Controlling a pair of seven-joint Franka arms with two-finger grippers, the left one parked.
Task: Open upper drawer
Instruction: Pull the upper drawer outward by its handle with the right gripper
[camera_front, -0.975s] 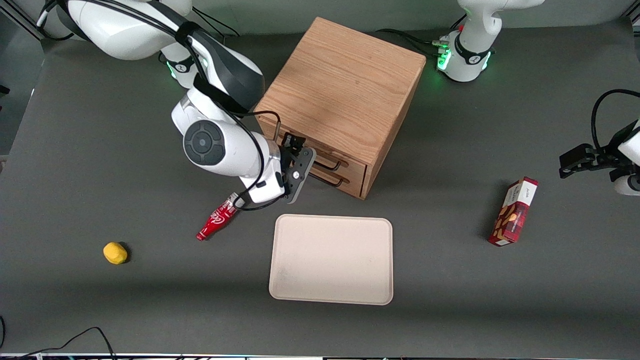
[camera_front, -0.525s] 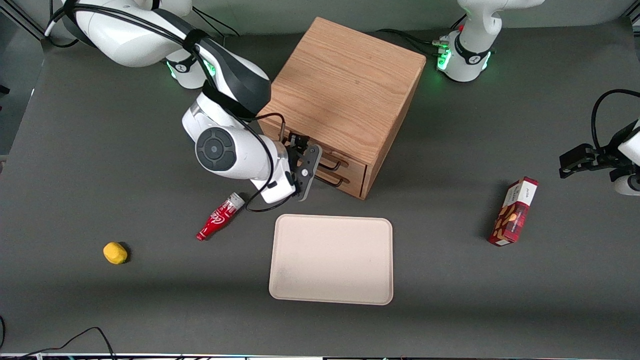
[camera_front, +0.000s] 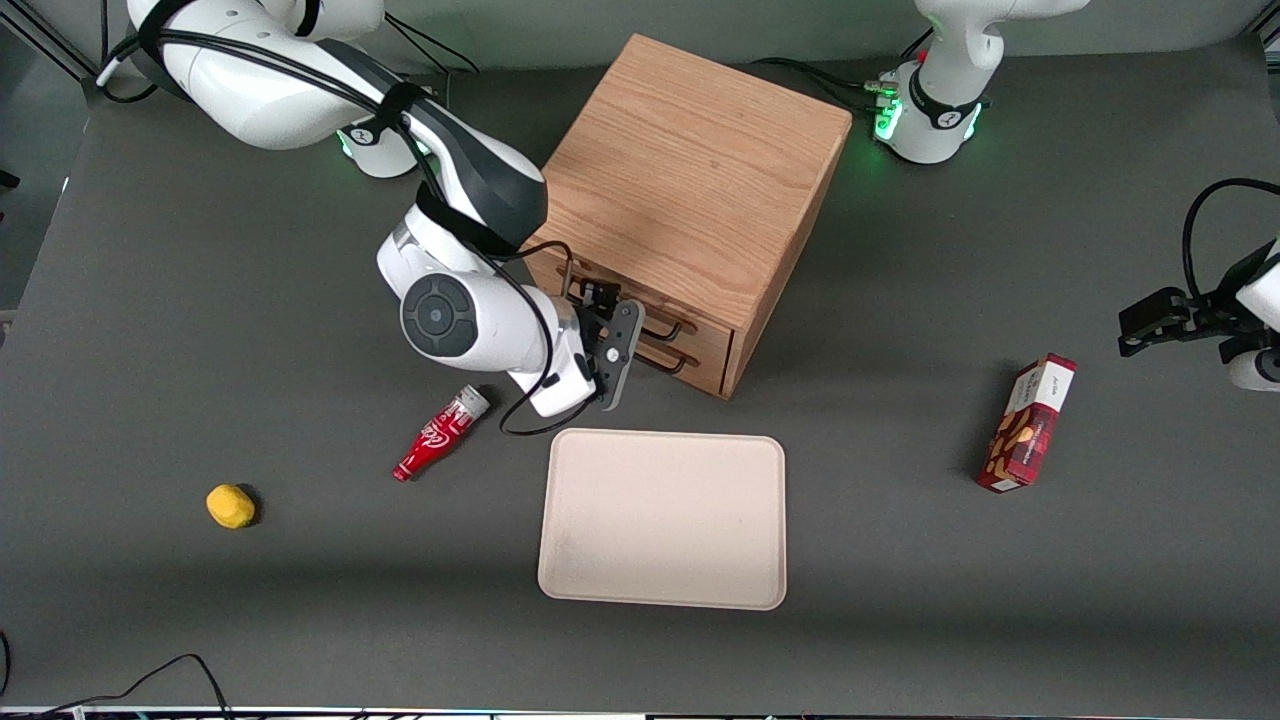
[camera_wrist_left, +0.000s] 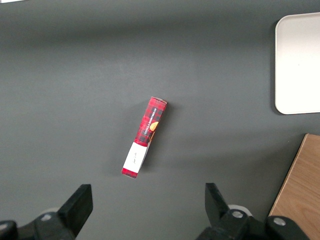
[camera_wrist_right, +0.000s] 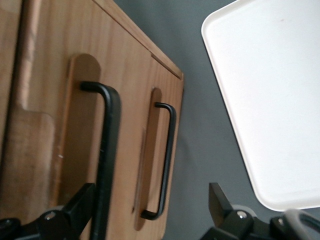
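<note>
We read the gripper (camera_front: 622, 345) as released, fingers spread, in front of the cabinet (camera_front: 690, 170). The upper drawer (camera_wrist_right: 45, 130) is closed; its black handle (camera_wrist_right: 107, 150) runs lengthwise past one fingertip (camera_wrist_right: 82, 205), between the two.

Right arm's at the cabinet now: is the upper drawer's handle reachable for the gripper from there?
Probably yes. The gripper is open in front of the cabinet, the upper drawer's handle near one finger, between the two.
</note>
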